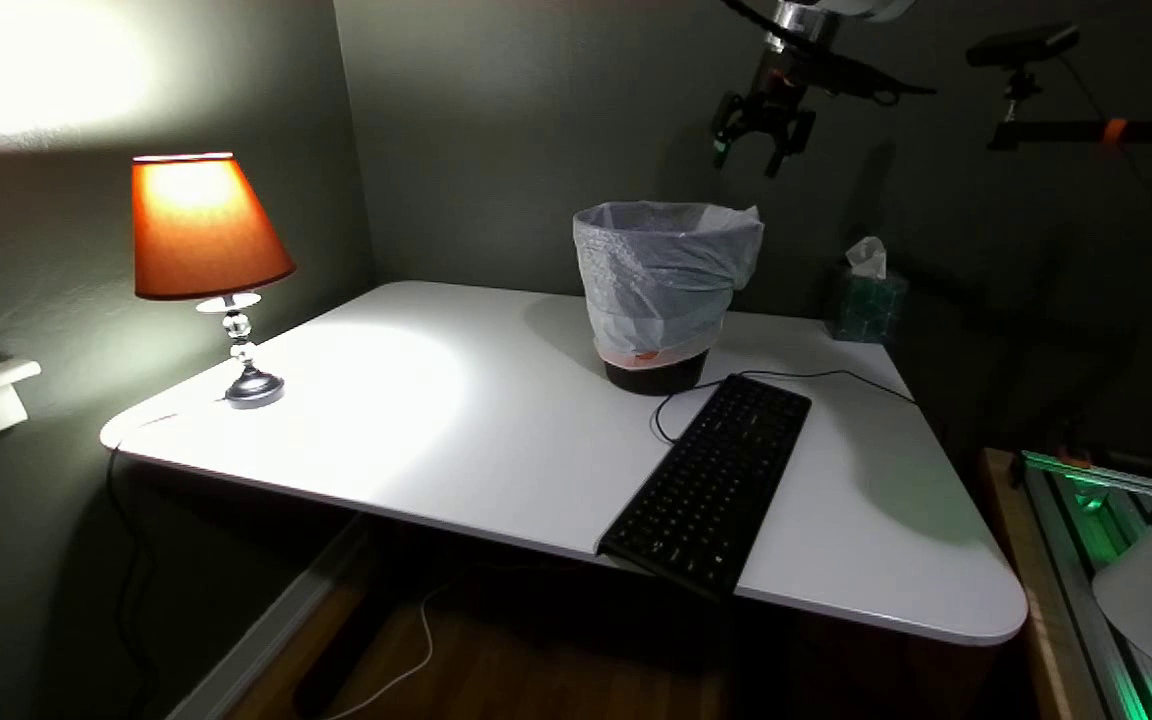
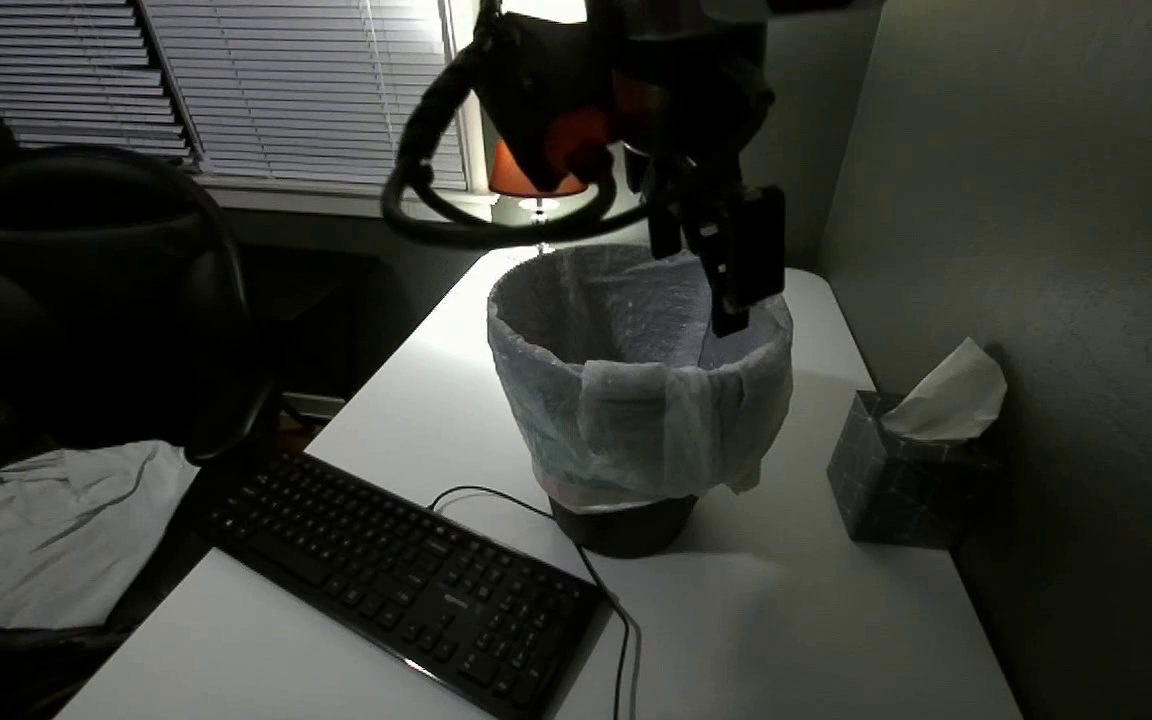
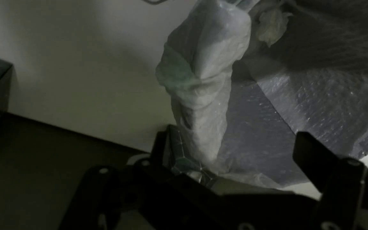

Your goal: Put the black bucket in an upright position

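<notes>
The black bucket stands upright on the white table, with its dark base showing below a crinkled white bag that lines it. In an exterior view its mouth faces up and the bag is folded over the rim. My gripper is open and empty, above the bucket's rim with its fingers pointing down. In an exterior view the gripper overlaps the bucket's far side. In the wrist view the fingers are wide apart, and the bagged rim shows between and beyond them.
A black keyboard with a cable lies beside the bucket and overhangs the table's edge. A tissue box stands near the wall. A similar patterned box partly shows between the fingers. An orange lamp stands at the table's far end.
</notes>
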You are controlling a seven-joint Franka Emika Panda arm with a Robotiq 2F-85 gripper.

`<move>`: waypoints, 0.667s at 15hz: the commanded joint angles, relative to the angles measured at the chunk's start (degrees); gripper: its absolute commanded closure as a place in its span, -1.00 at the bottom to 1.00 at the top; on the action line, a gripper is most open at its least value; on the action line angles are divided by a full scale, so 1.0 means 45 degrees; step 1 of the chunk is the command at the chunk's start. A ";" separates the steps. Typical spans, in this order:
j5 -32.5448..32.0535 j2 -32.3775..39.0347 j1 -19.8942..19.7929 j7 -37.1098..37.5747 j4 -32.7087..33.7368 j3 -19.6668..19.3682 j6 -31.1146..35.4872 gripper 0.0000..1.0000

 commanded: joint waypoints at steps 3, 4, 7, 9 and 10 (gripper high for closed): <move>-0.4514 -0.1883 0.0136 0.2734 -0.1969 0.0567 0.2340 -1.00; -0.5390 -0.2164 0.0043 0.3368 -0.2240 0.0759 0.2582 -1.00; -0.7365 -0.2902 -0.0267 0.5083 -0.2785 0.1352 0.2730 -1.00; -0.8160 -0.3405 -0.0459 0.6058 -0.3067 0.1756 0.2531 -1.00; -0.8447 -0.3701 -0.0553 0.6403 -0.3268 0.1953 0.2481 -1.00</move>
